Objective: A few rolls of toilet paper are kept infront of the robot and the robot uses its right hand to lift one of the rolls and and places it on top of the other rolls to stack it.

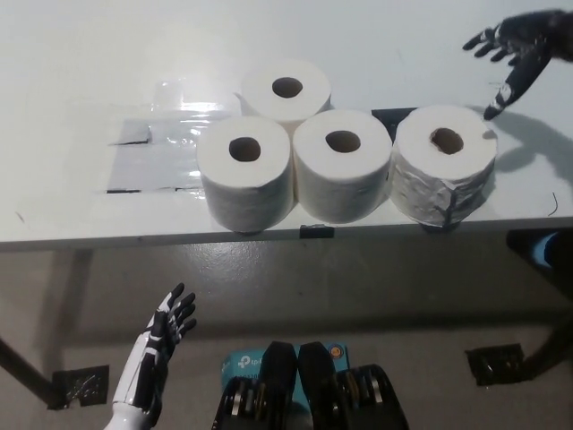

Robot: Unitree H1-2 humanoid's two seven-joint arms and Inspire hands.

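Hovering right hand [517, 43], fingers spread

Looks like lab: taped white table [81, 90], floor tape marks [79, 387].

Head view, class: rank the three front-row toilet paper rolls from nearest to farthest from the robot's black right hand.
1. Taped white toilet paper roll, rightmost, just below the open black right hand.
2. Middle white toilet paper roll, centre.
3. Left white toilet paper roll, by the tape patch.

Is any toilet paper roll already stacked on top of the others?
No: all four toilet paper rolls stand directly on the table.
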